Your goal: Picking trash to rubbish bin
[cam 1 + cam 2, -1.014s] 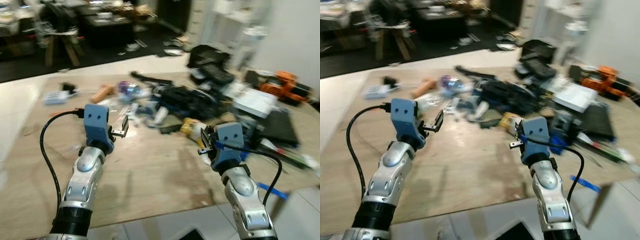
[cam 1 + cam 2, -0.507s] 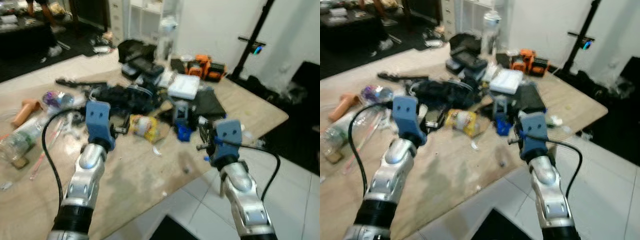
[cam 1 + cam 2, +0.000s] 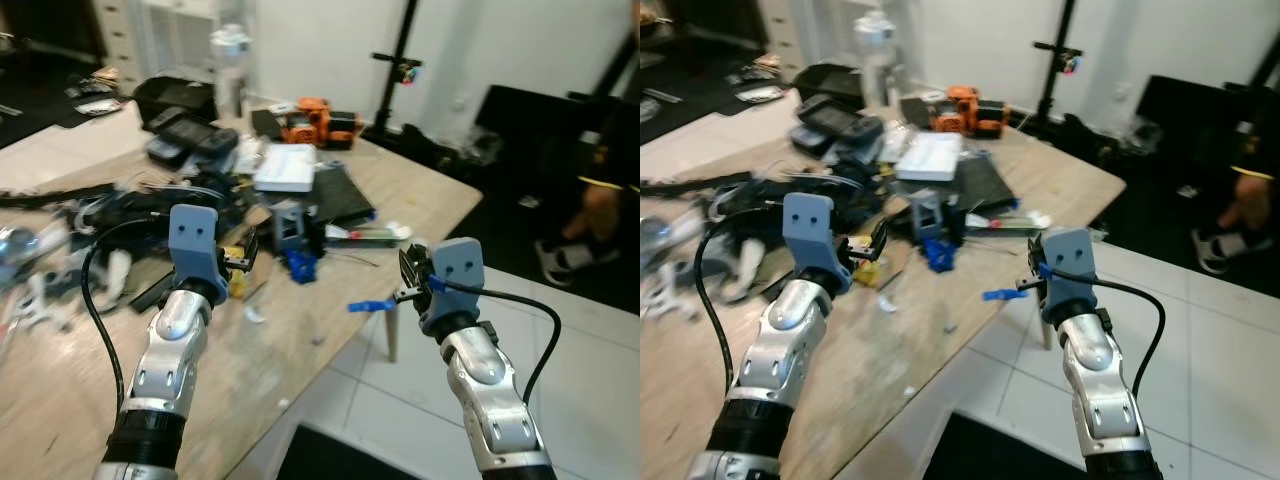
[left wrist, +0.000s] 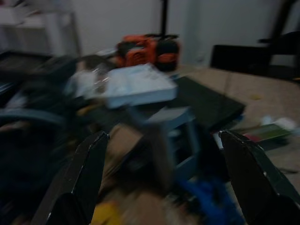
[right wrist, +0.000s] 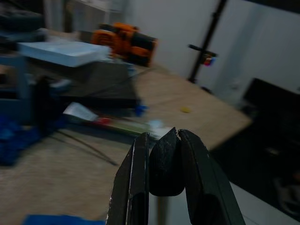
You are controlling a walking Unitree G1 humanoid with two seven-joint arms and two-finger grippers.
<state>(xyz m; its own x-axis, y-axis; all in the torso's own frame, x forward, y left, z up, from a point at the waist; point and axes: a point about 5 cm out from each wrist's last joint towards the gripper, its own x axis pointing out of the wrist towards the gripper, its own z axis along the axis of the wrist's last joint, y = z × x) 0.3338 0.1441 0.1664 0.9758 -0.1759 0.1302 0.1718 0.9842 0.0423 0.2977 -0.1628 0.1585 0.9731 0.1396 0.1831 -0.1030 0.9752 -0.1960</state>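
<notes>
Carrying a small dark piece of trash point(image 5: 165, 161) pinched in the right gripper point(image 3: 412, 283); left gripper point(image 3: 245, 258) fingers apart; table point(image 3: 420, 195) clutter remains at 10 o'clock, bin unseen.

cluttered workshop: tool-strewn table point(image 3: 420, 200), orange tool point(image 3: 315, 118).

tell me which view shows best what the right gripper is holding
The right wrist view: it looks straight along the right gripper, whose two fingers pinch a small dark rounded object, too dim to identify. In the left and right eye views the gripper is seen from behind its blue housing, and the object is too small to make out.
</notes>
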